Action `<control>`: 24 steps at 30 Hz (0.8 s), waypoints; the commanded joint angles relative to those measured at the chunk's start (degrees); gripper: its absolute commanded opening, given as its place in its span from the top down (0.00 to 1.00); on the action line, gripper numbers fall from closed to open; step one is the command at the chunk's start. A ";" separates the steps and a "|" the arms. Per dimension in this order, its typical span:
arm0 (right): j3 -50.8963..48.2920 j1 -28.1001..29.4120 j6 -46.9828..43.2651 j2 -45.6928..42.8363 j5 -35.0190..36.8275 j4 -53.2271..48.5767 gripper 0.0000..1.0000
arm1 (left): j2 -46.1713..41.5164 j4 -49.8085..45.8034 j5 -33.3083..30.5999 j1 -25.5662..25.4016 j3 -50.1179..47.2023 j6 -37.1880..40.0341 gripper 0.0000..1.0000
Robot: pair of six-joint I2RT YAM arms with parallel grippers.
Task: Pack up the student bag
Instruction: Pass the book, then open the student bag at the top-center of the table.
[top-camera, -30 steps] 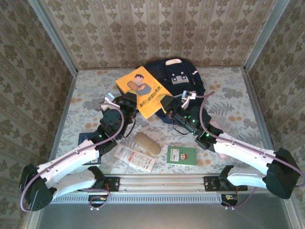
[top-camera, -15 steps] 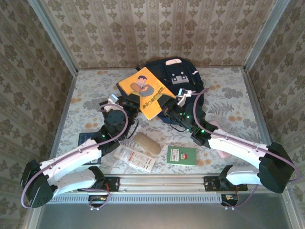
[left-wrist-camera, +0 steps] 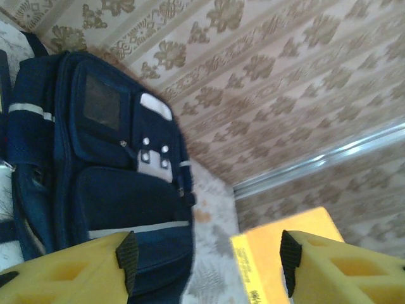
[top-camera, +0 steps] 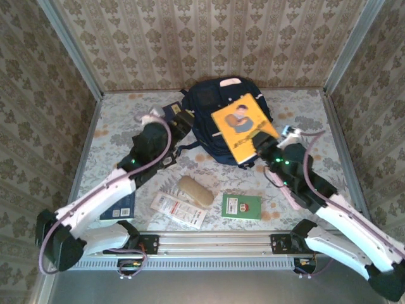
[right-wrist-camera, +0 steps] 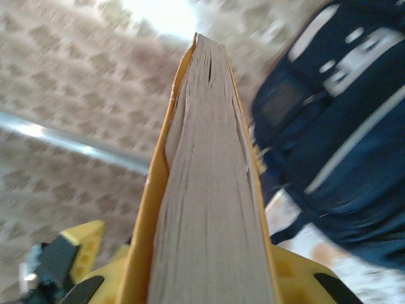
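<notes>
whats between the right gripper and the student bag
The yellow book: the right gripper grips its near edge and it reaches over the student bag, in the top external view.

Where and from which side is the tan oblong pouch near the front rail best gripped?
Probably across the middle of the tan oblong pouch, coming straight down from above. It lies slanted on the floral table, plump enough to pinch, so jaws turned across its narrow width should fit; end to end looks too long.
</notes>
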 commanded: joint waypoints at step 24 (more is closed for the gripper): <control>2.41 -11.32 -17.59 -16.75 -3.04 -32.00 1.00 | 75.66 -41.36 53.77 9.35 77.61 43.75 0.22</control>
